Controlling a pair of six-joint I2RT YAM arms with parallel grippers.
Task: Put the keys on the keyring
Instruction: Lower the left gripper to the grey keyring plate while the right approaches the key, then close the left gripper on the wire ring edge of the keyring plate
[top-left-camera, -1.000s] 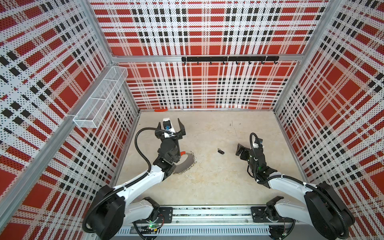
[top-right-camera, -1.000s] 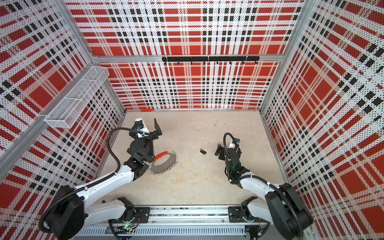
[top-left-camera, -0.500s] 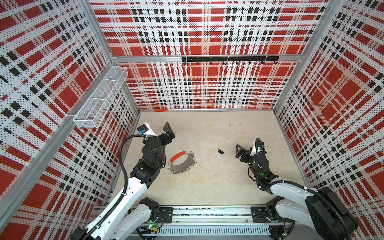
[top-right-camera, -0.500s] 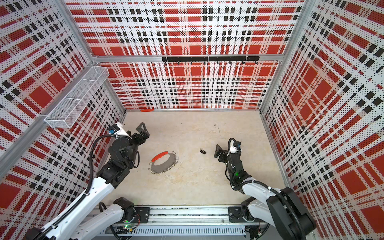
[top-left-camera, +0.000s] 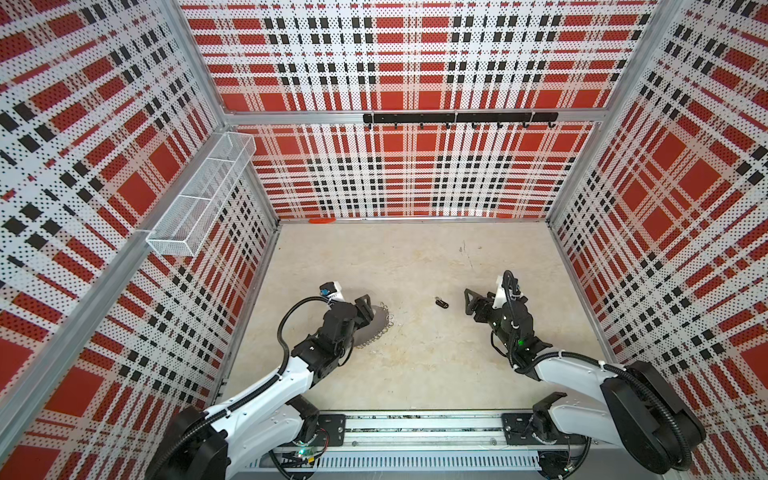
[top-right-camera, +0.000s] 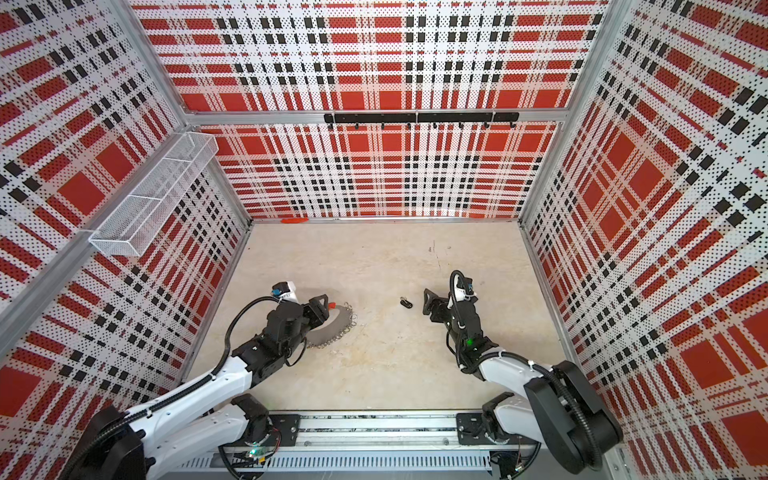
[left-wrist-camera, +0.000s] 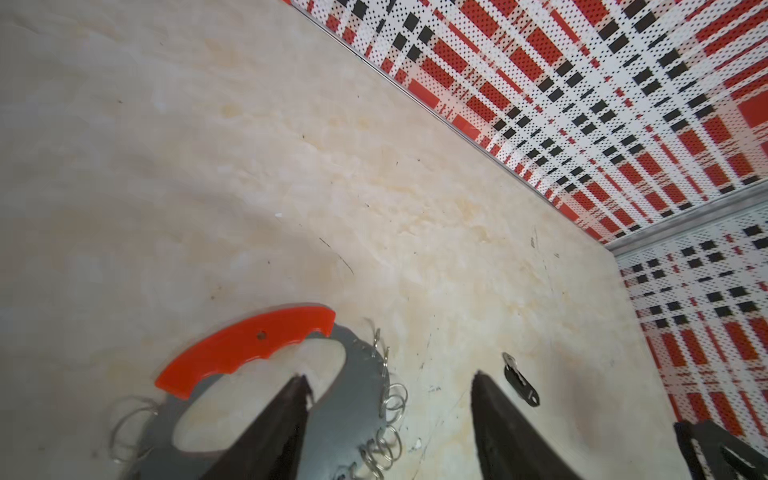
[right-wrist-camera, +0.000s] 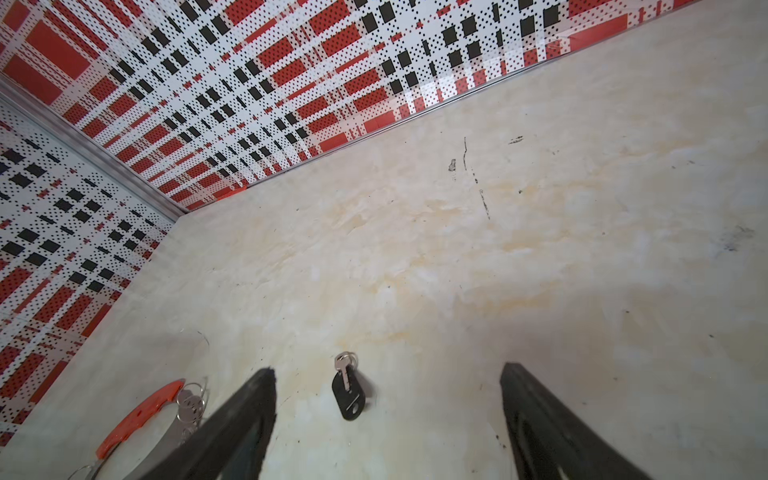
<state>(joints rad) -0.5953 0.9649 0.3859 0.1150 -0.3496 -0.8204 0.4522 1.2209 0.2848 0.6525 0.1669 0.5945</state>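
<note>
Grey keyring (top-left-camera: 376, 329) lies half hidden beneath the left tool (top-left-camera: 365, 308).

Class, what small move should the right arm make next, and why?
Probably advance the right gripper and close on the small black oblong key fob: it lies loose just ahead of the open jaws, apart from the large grey metal hoop.

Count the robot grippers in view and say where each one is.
2. The left gripper is open over the keyring; the right gripper is open beside the black key. None seems hidden.
</note>
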